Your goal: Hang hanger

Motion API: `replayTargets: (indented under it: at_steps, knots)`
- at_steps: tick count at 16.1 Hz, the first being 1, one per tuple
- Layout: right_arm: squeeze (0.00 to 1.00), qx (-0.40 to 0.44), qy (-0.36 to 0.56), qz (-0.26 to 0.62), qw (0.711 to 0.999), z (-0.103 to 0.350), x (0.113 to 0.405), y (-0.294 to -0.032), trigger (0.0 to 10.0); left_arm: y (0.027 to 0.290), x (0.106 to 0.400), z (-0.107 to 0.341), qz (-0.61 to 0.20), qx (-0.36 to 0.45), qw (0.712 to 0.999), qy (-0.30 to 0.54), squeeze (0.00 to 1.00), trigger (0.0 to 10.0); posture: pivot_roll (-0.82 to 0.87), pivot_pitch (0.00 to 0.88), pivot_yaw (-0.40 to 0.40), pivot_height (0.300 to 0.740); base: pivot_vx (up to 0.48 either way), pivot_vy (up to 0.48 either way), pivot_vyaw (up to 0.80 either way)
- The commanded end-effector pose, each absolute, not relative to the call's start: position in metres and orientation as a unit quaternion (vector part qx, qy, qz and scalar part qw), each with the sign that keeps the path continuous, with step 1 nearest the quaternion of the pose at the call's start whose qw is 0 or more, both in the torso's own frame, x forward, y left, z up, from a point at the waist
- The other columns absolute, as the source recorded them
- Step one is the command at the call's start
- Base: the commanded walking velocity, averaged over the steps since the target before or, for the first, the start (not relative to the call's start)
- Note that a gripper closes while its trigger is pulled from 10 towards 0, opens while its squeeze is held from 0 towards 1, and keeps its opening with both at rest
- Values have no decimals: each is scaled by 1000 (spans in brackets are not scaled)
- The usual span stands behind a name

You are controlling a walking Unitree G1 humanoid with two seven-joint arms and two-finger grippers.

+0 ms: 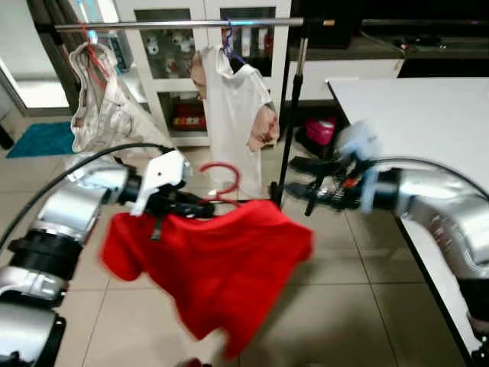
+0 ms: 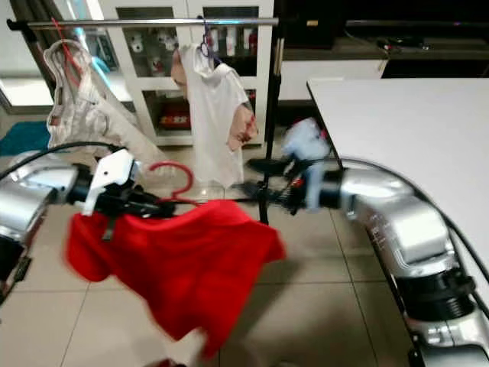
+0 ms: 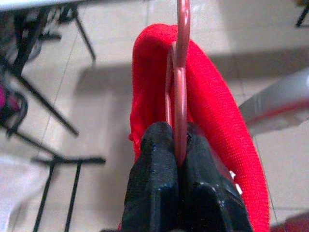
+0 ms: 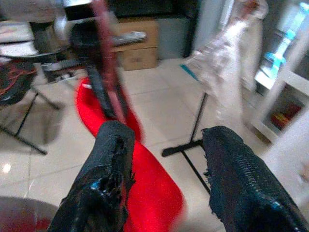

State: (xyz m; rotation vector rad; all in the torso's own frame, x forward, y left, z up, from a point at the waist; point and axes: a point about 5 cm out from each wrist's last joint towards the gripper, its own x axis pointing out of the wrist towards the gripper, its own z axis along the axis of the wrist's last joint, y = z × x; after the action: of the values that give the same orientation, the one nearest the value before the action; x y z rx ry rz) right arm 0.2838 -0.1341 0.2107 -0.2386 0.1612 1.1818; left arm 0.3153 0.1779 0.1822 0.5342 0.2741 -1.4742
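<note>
**One red hanger held below the rail**

One red hanger (image 1: 221, 183) carrying one red shirt (image 1: 221, 267) sits below the rail (image 1: 176, 24), where two garments hang. Left gripper (image 3: 177, 159) is clamped on it; right gripper (image 4: 164, 145), jaws apart, reaches alongside.

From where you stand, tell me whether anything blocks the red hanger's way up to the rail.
Nothing visible does. The left tool grips the red hanger carrying the red shirt below the rail. A bare stretch lies between the beige garment and white shirt.
</note>
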Motion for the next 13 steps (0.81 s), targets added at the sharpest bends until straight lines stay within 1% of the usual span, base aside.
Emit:
replayTargets:
  at_steps: [1, 2, 3, 5, 7, 8, 9, 10, 13]
  knots:
    - [0, -138, 74, 569, 807, 205, 282, -117, 10000, 175, 315, 196, -668, 241, 699, 90, 0, 0, -145, 0, 47, 740, 0, 0, 0]
    - [0, -142, 72, 571, 805, 203, 283, -112, 10000, 173, 315, 197, -671, 241, 696, 87, 0, 0, -145, 0, 47, 740, 0, 0, 0]
    - [0, -144, 66, 577, 801, 200, 285, -102, 10000, 171, 315, 198, -675, 244, 691, 86, 0, 0, -143, 0, 48, 740, 0, 0, 0]
    - [0, -144, 61, 591, 792, 199, 284, -93, 10000, 169, 316, 199, -676, 247, 689, 86, 0, 0, -144, 0, 48, 740, 0, 0, 0]
    - [0, -141, 65, 618, 771, 196, 277, -80, 10000, 167, 316, 198, -677, 249, 687, 86, 0, 0, -150, 0, 50, 740, 0, 0, 0]
    - [0, -141, 68, 621, 768, 194, 276, -76, 8745, 166, 316, 198, -677, 249, 687, 85, 0, 0, -150, 0, 50, 740, 0, 0, 0]
    - [0, -141, 70, 621, 768, 193, 276, -75, 8745, 166, 316, 199, -678, 249, 687, 84, 0, 0, -147, 0, 48, 740, 0, 0, 0]
    - [0, -140, 76, 621, 767, 190, 276, -73, 0, 165, 316, 201, -677, 248, 688, 80, 0, 0, -144, 0, 44, 740, 0, 0, 0]
    - [0, -136, 78, 623, 767, 188, 277, -70, 0, 164, 316, 203, -677, 248, 689, 77, 0, 0, -143, 0, 41, 740, 0, 0, 0]
